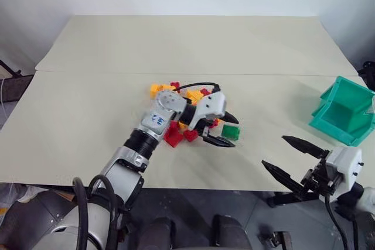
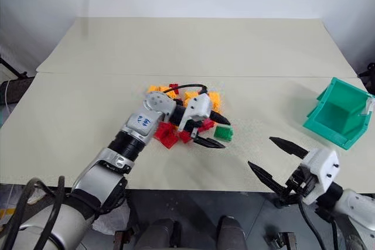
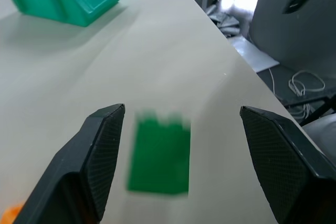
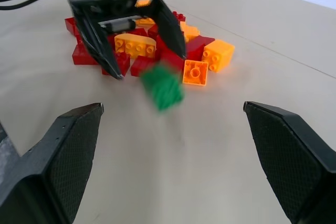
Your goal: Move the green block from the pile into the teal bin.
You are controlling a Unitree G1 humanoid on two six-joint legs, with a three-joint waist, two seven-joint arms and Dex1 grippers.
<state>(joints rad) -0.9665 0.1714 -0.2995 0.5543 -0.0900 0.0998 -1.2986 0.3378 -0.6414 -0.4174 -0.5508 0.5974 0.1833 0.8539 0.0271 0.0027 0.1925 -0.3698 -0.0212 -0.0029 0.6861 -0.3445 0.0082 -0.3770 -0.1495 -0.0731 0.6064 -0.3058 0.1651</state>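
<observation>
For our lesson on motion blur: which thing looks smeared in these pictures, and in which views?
The green block is smeared in the left wrist view, between the open left claw fingers; smeared too in the right wrist view; the pile bricks behind it stay crisp.

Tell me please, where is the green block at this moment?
In the left eye view the green block is in mid-air above the table, at the pile's right edge, between the open fingers of the left gripper, well left of the teal bin.
</observation>
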